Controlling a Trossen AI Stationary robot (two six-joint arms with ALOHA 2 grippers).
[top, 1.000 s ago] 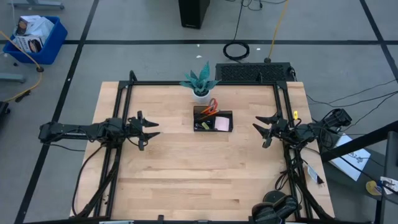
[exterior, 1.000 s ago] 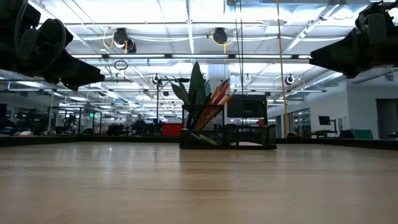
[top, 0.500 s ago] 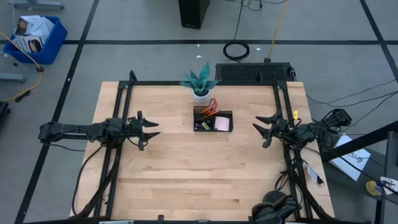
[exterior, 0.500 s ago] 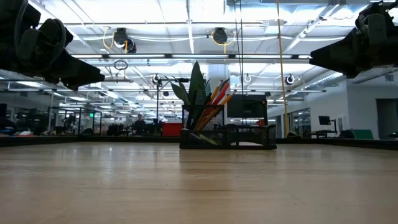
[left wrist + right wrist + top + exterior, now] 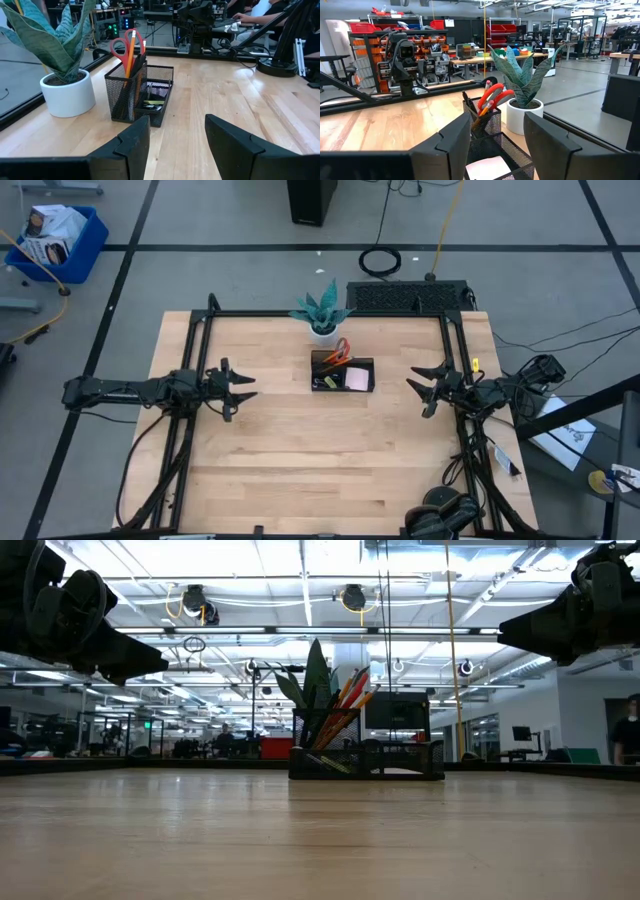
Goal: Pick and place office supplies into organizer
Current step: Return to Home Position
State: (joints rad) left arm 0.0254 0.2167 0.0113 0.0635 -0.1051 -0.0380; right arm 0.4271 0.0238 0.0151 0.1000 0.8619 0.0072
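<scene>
- Spanning the middle of the high view: a pale wood table (image 5: 300, 470) framed by black rails, set on grey floor crossed with black tape lines, with a blue bin (image 5: 55, 240) far off on the floor beyond the left side.
- Opening behind it in the low view: a bright workshop hall, with a person (image 5: 630, 735) at the right edge.
- Standing near the table's back edge, at centre: the black mesh organizer (image 5: 342, 372), just beside the white pot (image 5: 322, 333) but apart from it.
- Leaning in its taller compartment: red-handled scissors (image 5: 122, 45) and orange pencils (image 5: 131, 52); lying in the lower one: a pink sticky-note pad (image 5: 356, 379) and a small yellow-green piece (image 5: 322, 383).
- Hovering over the table's left side, well apart from the organizer and aimed inward: the left gripper (image 5: 245, 387), fingers (image 5: 135, 145) spread, grasping nothing.
- Hovering opposite on the right side: the right gripper (image 5: 415, 388), likewise parted and empty.
</scene>
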